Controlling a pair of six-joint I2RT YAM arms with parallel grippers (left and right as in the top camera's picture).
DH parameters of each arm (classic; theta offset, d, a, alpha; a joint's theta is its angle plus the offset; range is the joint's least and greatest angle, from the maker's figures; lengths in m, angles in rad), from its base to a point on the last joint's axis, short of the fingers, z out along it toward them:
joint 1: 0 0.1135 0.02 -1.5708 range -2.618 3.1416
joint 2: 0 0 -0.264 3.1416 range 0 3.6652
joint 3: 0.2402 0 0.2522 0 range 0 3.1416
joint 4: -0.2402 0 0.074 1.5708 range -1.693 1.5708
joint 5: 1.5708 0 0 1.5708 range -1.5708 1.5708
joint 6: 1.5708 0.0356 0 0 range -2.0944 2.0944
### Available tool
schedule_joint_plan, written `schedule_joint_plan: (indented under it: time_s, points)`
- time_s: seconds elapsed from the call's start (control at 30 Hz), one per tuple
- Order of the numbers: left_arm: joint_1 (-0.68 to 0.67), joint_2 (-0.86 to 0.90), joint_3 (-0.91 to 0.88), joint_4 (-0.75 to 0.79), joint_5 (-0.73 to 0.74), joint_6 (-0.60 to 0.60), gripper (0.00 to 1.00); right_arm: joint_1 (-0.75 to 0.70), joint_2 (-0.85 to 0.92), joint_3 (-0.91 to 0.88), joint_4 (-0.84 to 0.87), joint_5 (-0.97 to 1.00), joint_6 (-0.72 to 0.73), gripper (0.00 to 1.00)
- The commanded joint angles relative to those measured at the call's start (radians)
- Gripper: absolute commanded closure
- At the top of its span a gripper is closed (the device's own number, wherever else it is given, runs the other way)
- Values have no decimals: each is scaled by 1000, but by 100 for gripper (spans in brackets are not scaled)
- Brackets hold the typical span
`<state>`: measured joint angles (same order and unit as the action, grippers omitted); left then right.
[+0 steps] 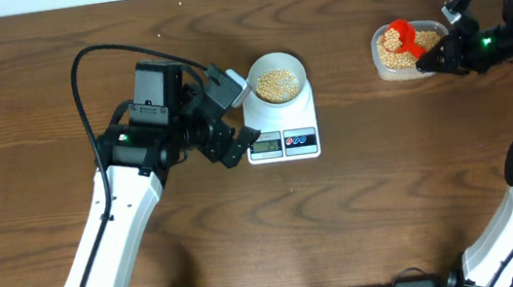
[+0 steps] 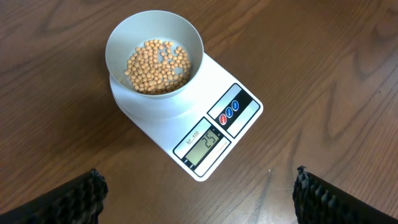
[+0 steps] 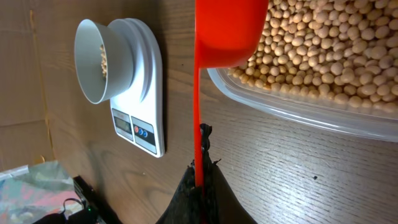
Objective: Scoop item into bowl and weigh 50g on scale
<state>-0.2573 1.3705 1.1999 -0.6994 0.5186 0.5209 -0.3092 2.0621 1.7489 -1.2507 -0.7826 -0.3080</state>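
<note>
A pale bowl (image 1: 276, 80) holding tan beans (image 2: 158, 65) stands on the white scale (image 1: 302, 118), whose display (image 2: 204, 143) is lit. My left gripper (image 1: 230, 119) hovers just left of the scale, open, its two black fingertips (image 2: 84, 196) wide apart with nothing between them. At the far right my right gripper (image 1: 429, 60) is shut on the thin handle of a red scoop (image 3: 229, 30). The scoop's cup (image 1: 400, 36) hangs over a clear tub (image 1: 406, 53) full of beans (image 3: 329, 50).
The bowl (image 3: 94, 59) and scale (image 3: 144, 93) also show in the right wrist view, far from the tub (image 3: 292, 109). Black cables loop over the table at the left (image 1: 82, 77). Brown wood lies between scale and tub.
</note>
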Motion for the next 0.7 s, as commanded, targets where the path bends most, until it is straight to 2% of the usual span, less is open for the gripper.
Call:
schedule_joint_plan:
  time_s: [0.0, 0.37, 0.67]
  points:
    - [-1, 0, -5, 0, 13, 6, 2, 24, -6, 3, -2, -40, -22, 99]
    - [-1, 0, -5, 0, 13, 6, 2, 88, -107, 4, 10, -44, -21, 99]
    - [-1, 0, -5, 0, 12, 6, 2, 205, -132, 4, 64, -43, 14, 99]
